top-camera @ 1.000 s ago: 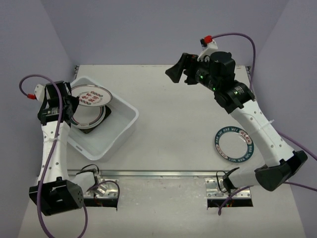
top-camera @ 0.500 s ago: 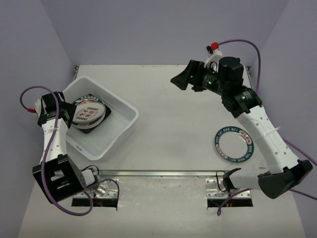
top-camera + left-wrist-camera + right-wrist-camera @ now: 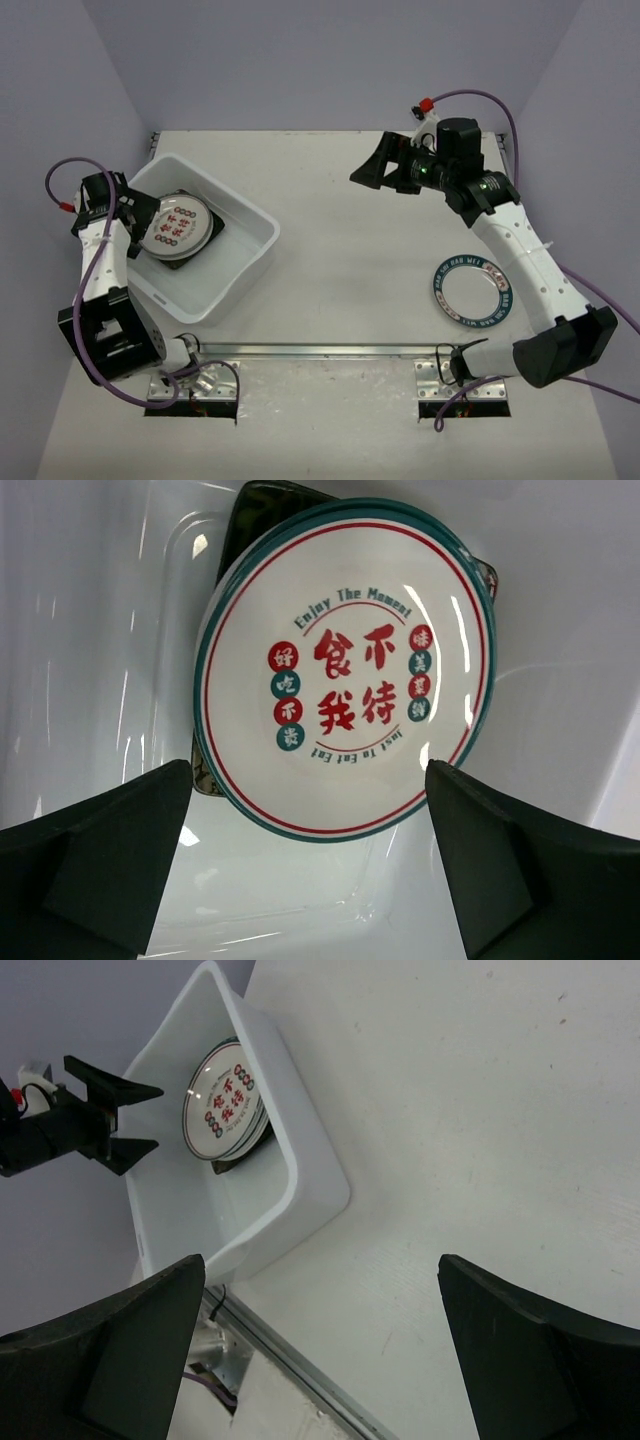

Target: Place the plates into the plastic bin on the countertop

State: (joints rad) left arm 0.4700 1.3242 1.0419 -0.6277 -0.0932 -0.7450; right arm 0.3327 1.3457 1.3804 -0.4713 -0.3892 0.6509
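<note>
The left end effector [image 3: 137, 214] hangs spread and empty over the stacked plates [image 3: 345, 680] inside the plastic bin [image 3: 255, 245]. The right end effector [image 3: 365, 172], also spread, holds nothing; 1 round plate [image 3: 472, 291] lies on the counter [image 3: 340, 270].

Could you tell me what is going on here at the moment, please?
Plates are being put into the plastic bin. The left gripper hovers open over it, above a round lettered plate stacked on a black square plate. The right gripper is open and empty, raised over the countertop. One teal-rimmed plate lies on the countertop to the right, not yet binned.
</note>
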